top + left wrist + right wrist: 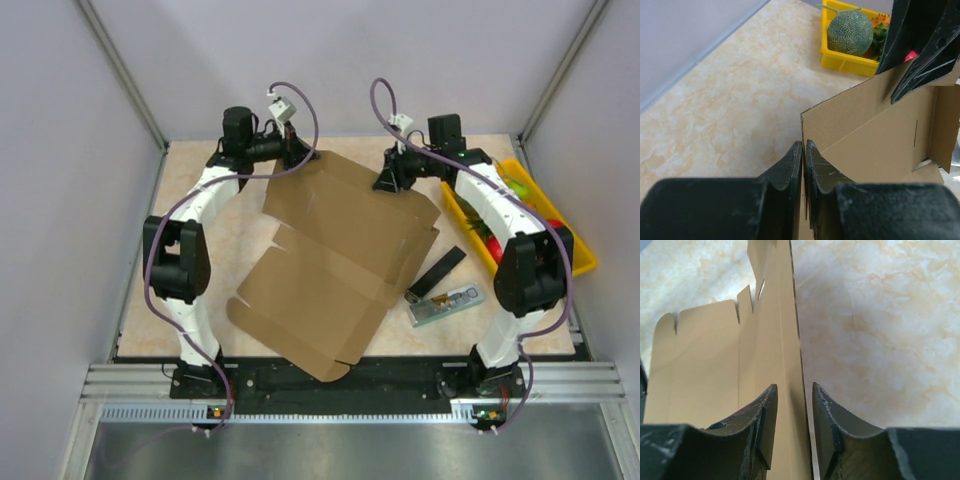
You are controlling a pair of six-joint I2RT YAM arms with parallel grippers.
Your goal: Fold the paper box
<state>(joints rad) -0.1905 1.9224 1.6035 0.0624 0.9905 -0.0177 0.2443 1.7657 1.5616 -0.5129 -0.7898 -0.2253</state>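
Note:
The paper box (340, 260) is a flat brown die-cut cardboard sheet lying diagonally across the table, its far panel lifted between the two arms. My left gripper (300, 158) is at the sheet's far left corner. In the left wrist view that gripper (804, 144) is shut on the cardboard's thin edge (865, 130). My right gripper (388, 182) is at the far right edge. In the right wrist view it (794, 386) stands open, its jaws on either side of the upright cardboard edge (715, 355) with a small gap on each side.
A yellow tray (585, 262) of plastic fruit sits along the right edge, with a green melon (850, 32) in it. A black bar (440, 270) and a clear packet (447, 303) lie right of the sheet. Walls enclose the table on three sides.

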